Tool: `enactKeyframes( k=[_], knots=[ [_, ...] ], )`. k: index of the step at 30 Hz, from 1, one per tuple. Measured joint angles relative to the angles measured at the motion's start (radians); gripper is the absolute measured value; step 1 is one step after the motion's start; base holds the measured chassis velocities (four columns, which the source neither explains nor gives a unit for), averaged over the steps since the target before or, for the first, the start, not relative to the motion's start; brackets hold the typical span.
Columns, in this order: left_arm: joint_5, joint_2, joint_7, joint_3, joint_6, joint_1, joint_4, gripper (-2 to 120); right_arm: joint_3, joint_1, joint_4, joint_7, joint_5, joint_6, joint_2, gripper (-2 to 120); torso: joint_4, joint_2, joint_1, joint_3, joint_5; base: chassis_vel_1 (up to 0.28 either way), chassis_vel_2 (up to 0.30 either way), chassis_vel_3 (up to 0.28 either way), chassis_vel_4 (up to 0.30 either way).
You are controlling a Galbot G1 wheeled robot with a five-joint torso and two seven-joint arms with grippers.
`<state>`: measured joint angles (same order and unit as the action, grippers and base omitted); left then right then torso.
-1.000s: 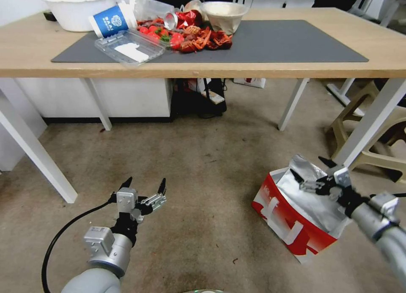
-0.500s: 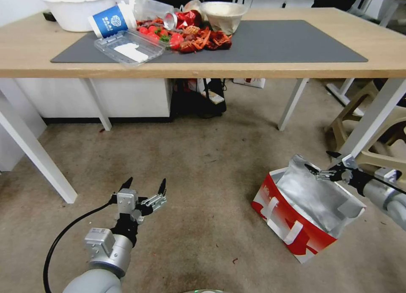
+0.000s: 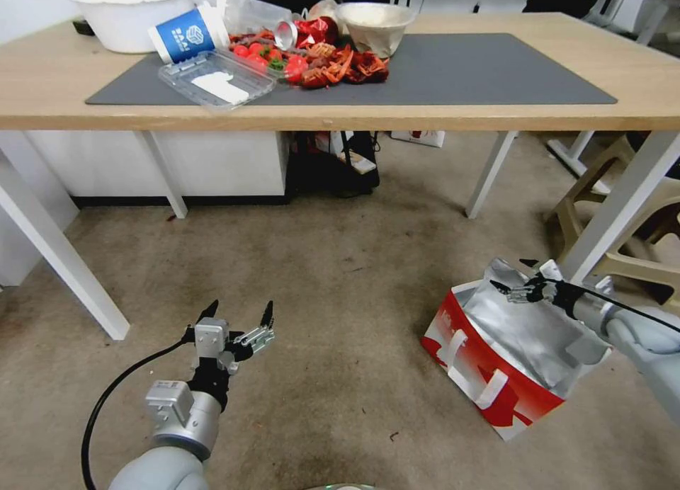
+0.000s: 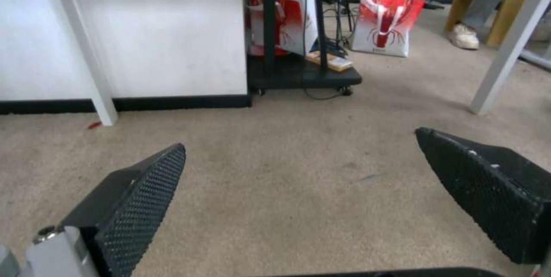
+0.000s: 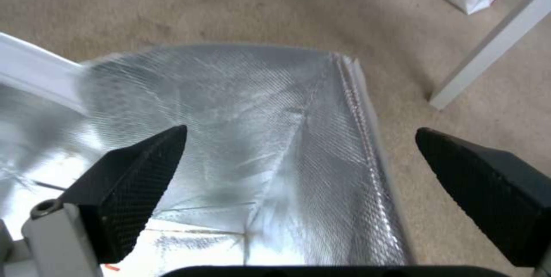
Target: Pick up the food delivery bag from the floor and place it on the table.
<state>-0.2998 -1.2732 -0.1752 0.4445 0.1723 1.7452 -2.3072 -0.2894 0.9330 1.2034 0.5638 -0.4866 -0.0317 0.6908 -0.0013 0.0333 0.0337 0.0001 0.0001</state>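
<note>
The food delivery bag (image 3: 489, 377) stands on the floor (image 3: 340, 277) at the lower right, red and white, its mouth open and its silver foil lining (image 5: 241, 109) showing. My right gripper (image 3: 511, 274) hangs open over the bag's far rim, and in the right wrist view the right gripper (image 5: 302, 130) has the foil edge between its spread fingers, holding nothing. My left gripper (image 3: 239, 309) is open low over bare carpet at the lower left, as the left gripper (image 4: 301, 139) also shows. The table (image 3: 496, 116) with its grey mat (image 3: 482, 72) spans the back.
A white table leg (image 3: 623, 200) and a beige stool (image 3: 602, 185) stand close behind the bag. A white bowl (image 3: 131, 12), a blue cup (image 3: 185, 37), a clear tray (image 3: 216, 79) and red food (image 3: 333, 61) crowd the mat's left half. Under the table sit a black cart (image 4: 304, 72) and another red-and-white bag (image 4: 389, 21).
My right gripper moved off the middle of the bag's mouth toward the far right, then shifted left along the bag's far rim. The left arm dipped very slightly.
</note>
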Motion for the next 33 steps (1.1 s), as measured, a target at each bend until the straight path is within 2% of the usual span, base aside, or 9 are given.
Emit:
enactKeyframes(
  k=[7,11,15,18,20,21,23,26,33],
  knots=[
    [-0.002,-0.001,-0.006,0.002,-0.001,-0.002,0.011,100,0.072,-0.097,-0.096,0.031,0.050,-0.020,0.028,96,0.0000,0.000,0.000,0.000,-0.0002,0.000,0.000,0.000,0.000],
    [0.001,-0.002,-0.011,0.007,-0.008,0.002,0.011,100,0.112,-0.166,-0.174,0.081,0.093,-0.020,0.046,78,-0.0001,0.000,0.000,0.000,-0.0001,0.000,0.000,0.000,0.000],
    [0.001,-0.002,-0.012,0.009,-0.010,0.001,0.010,100,0.123,-0.181,-0.183,0.096,0.091,-0.021,0.048,68,0.0000,0.000,0.000,0.000,-0.0001,0.000,0.000,0.000,0.000],
    [0.002,-0.002,-0.013,0.009,-0.013,0.003,0.008,100,0.130,-0.189,-0.193,0.112,0.088,-0.022,0.048,53,-0.0001,0.000,0.000,0.000,-0.0001,0.000,0.000,0.000,0.000],
    [0.002,-0.002,-0.013,0.009,-0.014,0.004,0.008,100,0.130,-0.189,-0.194,0.114,0.087,-0.022,0.048,50,0.0000,0.000,0.000,0.000,-0.0002,0.000,0.000,0.000,0.000],
    [0.002,-0.002,-0.014,0.010,-0.015,0.004,0.008,100,0.130,-0.188,-0.196,0.114,0.086,-0.024,0.047,43,0.0000,0.000,0.000,0.000,-0.0002,0.000,0.000,0.000,0.000],
    [0.002,-0.002,-0.014,0.010,-0.015,0.004,0.007,100,0.130,-0.188,-0.198,0.114,0.084,-0.028,0.047,39,0.0000,0.000,0.000,0.000,-0.0002,0.000,0.000,0.000,0.000],
    [0.002,-0.001,-0.014,0.010,-0.016,0.004,0.006,100,0.127,-0.182,-0.200,0.115,0.077,-0.031,0.045,25,0.0000,0.000,0.000,0.000,-0.0001,0.000,0.000,0.000,0.000],
    [0.010,-0.002,-0.019,0.010,-0.023,0.008,0.004,100,0.104,-0.156,-0.180,0.111,0.076,-0.050,0.036,2,0.0002,0.000,0.000,0.000,-0.0001,0.000,0.000,0.000,0.000]
  ],
)
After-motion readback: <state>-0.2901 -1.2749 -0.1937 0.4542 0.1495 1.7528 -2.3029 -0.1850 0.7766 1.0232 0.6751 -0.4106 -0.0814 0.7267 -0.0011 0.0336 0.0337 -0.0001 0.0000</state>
